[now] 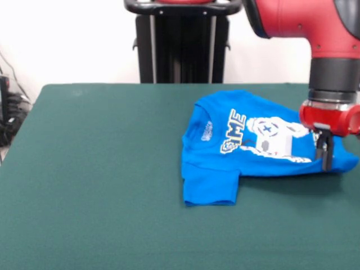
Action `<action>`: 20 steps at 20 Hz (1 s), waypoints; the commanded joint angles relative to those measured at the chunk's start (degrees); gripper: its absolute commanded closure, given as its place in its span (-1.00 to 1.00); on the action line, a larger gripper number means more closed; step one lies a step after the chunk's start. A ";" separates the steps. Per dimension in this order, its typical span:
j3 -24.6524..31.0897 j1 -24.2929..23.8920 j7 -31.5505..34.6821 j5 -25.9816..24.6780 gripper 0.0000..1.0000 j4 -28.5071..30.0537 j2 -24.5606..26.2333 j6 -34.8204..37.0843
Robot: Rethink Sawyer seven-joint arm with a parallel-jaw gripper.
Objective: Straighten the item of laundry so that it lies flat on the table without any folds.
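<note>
**Blue T-shirt lies folded on the right of the bench, end effector at its right edge**

The blue T-shirt [253,152] lies on the right half of the green bench [101,185], nearer the far edge than the near one. It is not flat: the right part looks doubled over, so only part of the print shows, the letters "ME" in yellow-white and a white pixel game controller beside them. A short sleeve sticks out toward the near side at the shirt's lower left, lying flat on the felt. The collar, with a small label, sits at the left end of the garment. A dark shadow runs under the near fold on the right.

The red and black arm comes down at the right side of the frame. Its end effector [325,157] hangs with its dark fingers [327,156] pointing down at the shirt's right edge, the tips at or just above the cloth. The fingers stand close together, and whether they pinch any fabric cannot be made out from this view.
</note>
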 commanded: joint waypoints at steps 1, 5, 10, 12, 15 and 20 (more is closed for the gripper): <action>-1.24 3.01 5.06 6.01 1.00 -6.02 0.45 5.15; -2.61 3.99 4.29 7.36 1.00 -6.60 0.06 6.73; -4.11 4.85 3.63 8.70 1.00 -8.08 0.33 8.41; -4.64 5.26 3.63 9.00 1.00 -8.53 0.41 8.84; -4.34 4.91 4.01 8.49 1.00 -9.40 1.31 8.60; -4.90 5.48 4.25 8.63 1.00 -10.46 1.97 9.17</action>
